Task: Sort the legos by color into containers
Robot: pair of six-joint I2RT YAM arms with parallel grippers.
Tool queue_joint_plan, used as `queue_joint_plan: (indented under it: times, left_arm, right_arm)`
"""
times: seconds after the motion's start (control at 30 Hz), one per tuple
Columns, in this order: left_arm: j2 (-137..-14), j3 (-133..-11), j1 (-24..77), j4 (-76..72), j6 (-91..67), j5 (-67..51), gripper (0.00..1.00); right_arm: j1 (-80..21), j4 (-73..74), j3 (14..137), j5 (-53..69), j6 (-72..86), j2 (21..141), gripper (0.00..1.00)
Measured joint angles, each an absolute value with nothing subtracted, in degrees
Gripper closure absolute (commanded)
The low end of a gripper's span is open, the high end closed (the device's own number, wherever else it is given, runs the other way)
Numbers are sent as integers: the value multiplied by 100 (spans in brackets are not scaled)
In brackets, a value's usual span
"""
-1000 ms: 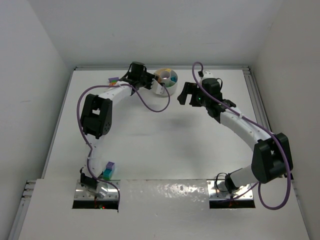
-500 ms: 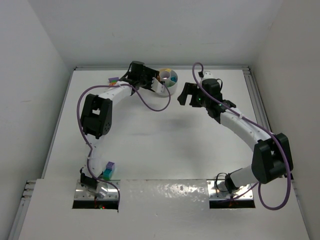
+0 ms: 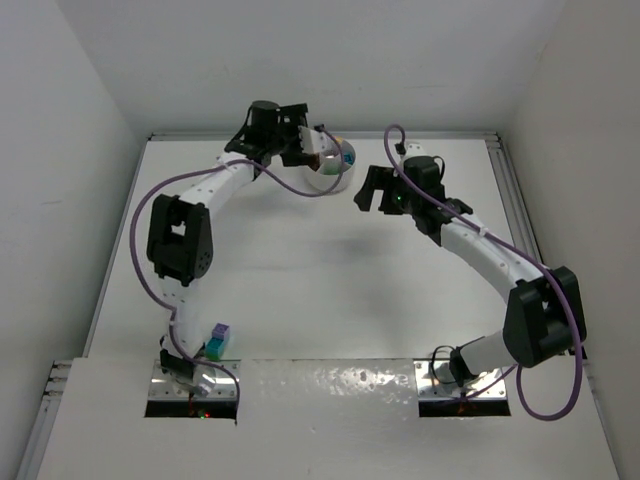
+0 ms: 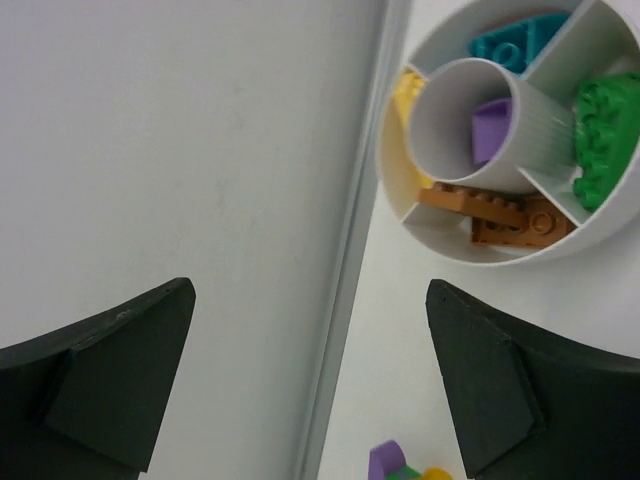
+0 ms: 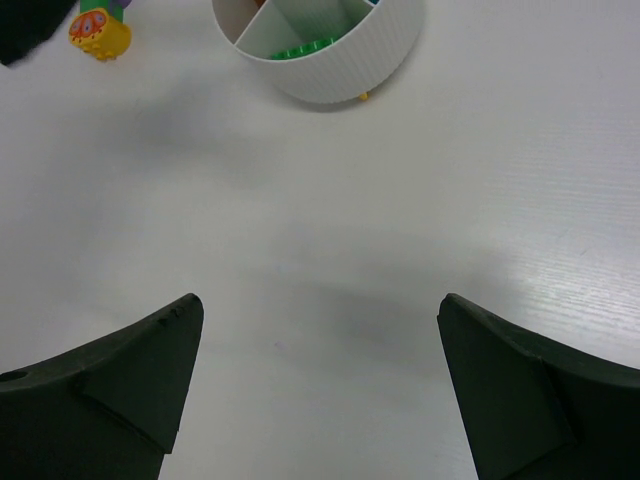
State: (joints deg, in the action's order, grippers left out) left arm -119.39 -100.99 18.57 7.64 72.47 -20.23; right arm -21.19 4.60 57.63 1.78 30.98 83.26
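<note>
Left wrist view: your left gripper [image 4: 310, 385] spread wide, empty, near dish [image 4: 397, 195]; careless swing could clip rim, spilling sorted legos [image 4: 490, 212].

The round white dish [image 4: 500, 262] holds a purple brick [image 4: 490, 130] at its centre, a teal brick [image 4: 510, 42] at 12 o'clock, a green brick [image 4: 605, 135] at 3, orange bricks [image 4: 495, 212] at 6 and a yellow brick [image 4: 404, 95] at 9.

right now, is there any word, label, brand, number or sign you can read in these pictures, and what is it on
None can be read in any view.
Dish: plain white, no label.
Orange brick and green brick in the dish: no print shows; any marks on the studs are too small to read.
Table: bare white, no signs.
</note>
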Motion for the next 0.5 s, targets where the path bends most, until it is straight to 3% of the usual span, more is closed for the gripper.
queue_joint_plan:
  times: [0.3,0.5]
  left_arm:
    - [-10119,-10077,1667,2720,5459,-1223,4]
    - [-8077,-7881,1649,3859,4644,-642,2]
  right_arm:
    - [-2119,676,5968,480,3022,8263,3]
    - [-2152,910,5763,528,3065,8180,5]
